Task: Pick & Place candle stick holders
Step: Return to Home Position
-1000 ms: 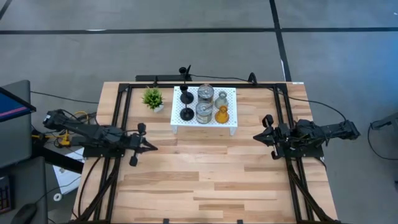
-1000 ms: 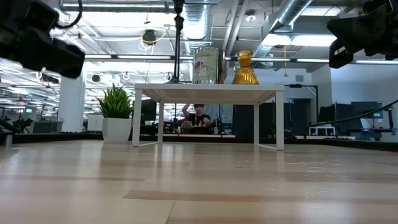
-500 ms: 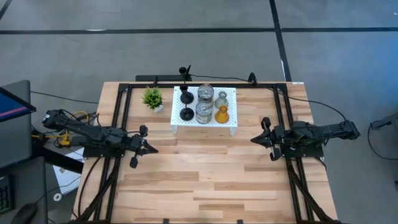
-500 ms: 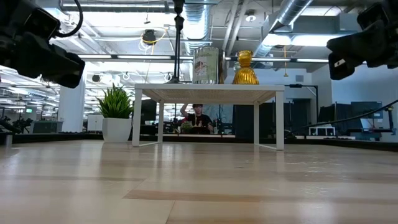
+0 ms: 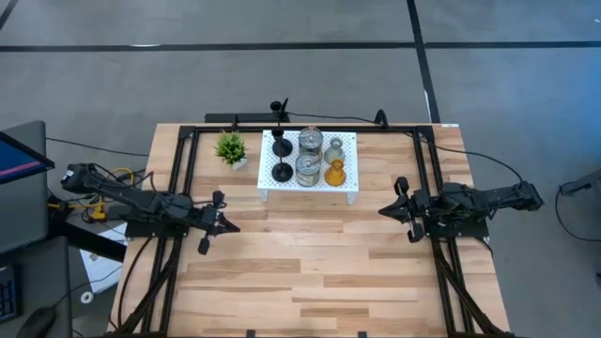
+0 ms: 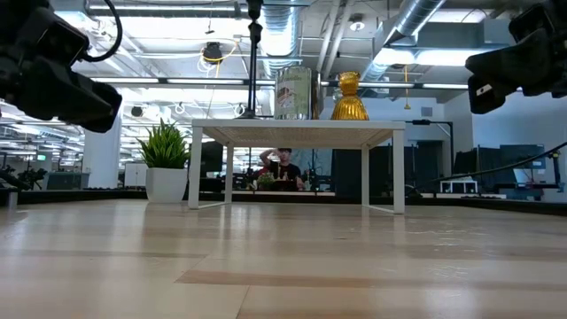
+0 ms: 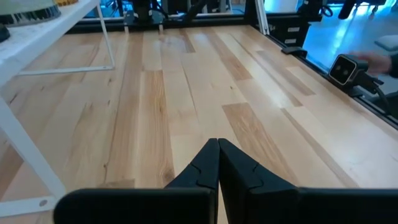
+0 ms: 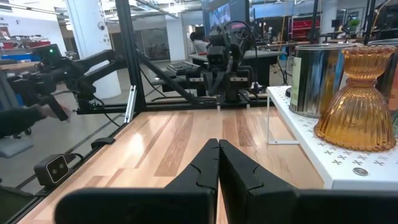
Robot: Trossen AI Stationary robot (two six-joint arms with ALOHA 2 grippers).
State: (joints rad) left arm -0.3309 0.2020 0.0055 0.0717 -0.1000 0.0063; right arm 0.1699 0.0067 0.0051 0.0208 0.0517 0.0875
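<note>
The white stand [image 5: 349,160] carries six candle holders [image 5: 307,169]: two black sticks [image 5: 280,147], two glass jars [image 5: 311,141], one amber piece [image 5: 335,173] and one grey-green piece [image 5: 335,147]. One potted plant [image 5: 230,147] sits beside it. The left gripper [image 5: 228,224] and right gripper [image 5: 383,211] hover over the table [image 5: 310,272], one on each side, with fingers pressed together, holding nothing.

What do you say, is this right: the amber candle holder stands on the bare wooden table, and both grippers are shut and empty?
Not quite. The amber candle holder stands on the white perforated stand, not the bare table; the right wrist view shows it. The left gripper and right gripper are shut and empty.
</note>
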